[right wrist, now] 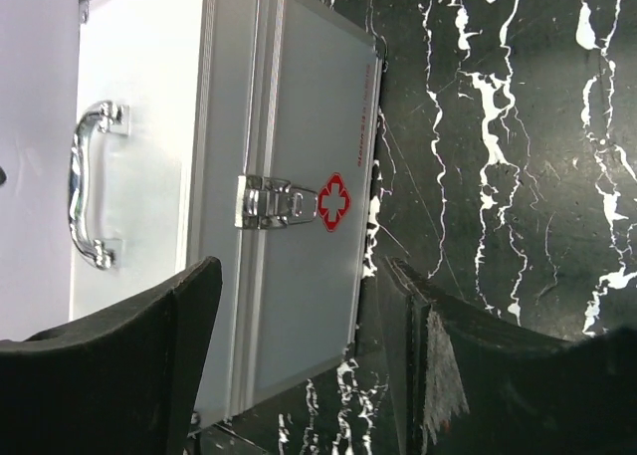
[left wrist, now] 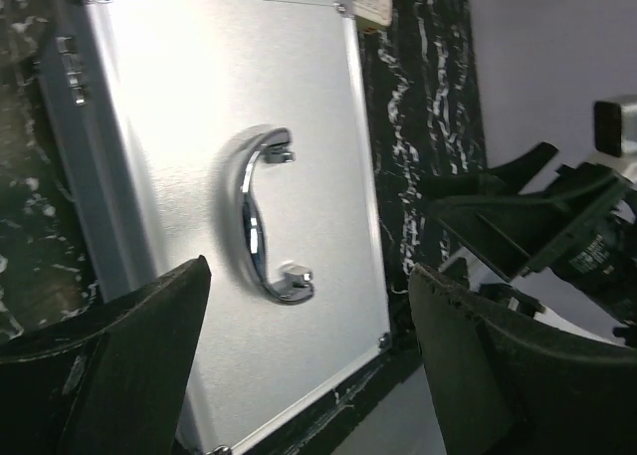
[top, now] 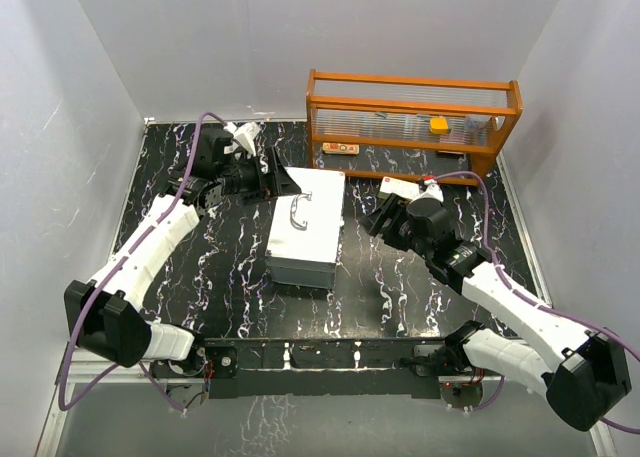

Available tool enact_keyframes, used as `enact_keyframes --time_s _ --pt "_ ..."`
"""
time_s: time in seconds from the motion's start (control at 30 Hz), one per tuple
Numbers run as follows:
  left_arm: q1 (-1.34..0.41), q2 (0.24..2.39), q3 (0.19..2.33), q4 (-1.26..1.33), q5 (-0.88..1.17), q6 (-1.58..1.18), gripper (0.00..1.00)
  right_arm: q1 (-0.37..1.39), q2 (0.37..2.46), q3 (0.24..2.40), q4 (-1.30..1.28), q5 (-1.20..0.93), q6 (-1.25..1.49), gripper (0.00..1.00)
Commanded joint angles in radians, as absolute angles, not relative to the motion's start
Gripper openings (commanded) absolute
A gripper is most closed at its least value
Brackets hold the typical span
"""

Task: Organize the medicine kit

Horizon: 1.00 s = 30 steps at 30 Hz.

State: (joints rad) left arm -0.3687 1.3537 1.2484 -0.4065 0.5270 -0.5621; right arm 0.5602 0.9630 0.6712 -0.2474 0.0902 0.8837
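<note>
Left pincer (left wrist: 309, 276), right pincer (right wrist: 304, 271) spread, medicine kit (top: 305, 227) closed

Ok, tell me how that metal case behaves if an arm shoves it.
The medicine kit looks rigid: metal walls, riveted corners. Lying flat and low, it would likely slide, not tip. Its smooth lid is probably slippery; the handle offers better purchase.

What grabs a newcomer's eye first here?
The medicine kit, a shut silver case with a chrome handle and a red cross by its latch, lies mid-table. The left gripper and right gripper flank it, both open and empty. An orange wooden rack stands at the back right.
</note>
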Motion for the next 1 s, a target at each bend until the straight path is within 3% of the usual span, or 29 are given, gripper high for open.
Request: enact_keyframes --time_s 0.0,0.13,0.3,0.67,0.83,0.97 --pt "-0.365 1.298 1.205 -0.470 0.310 -0.526 0.81 0.550 0.959 0.644 -0.088 -0.022 0.732 0.62" --pt "-0.365 1.299 1.126 -0.451 0.290 -0.529 0.77 0.551 1.034 0.630 -0.033 -0.127 0.433 0.58" --pt "-0.365 1.248 1.029 -0.411 0.101 -0.531 0.54 0.552 1.082 0.560 0.110 -0.080 0.258 0.54" --pt "-0.365 1.267 0.933 -0.315 0.280 -0.498 0.58 0.576 1.064 0.372 0.462 -0.023 0.155 0.52" --pt "-0.365 1.284 0.919 -0.327 0.286 -0.452 0.39 0.607 1.111 0.318 0.592 -0.036 0.084 0.52" --pt "-0.365 1.286 0.900 -0.337 0.274 -0.424 0.32 0.626 1.159 0.308 0.675 -0.061 0.016 0.50"
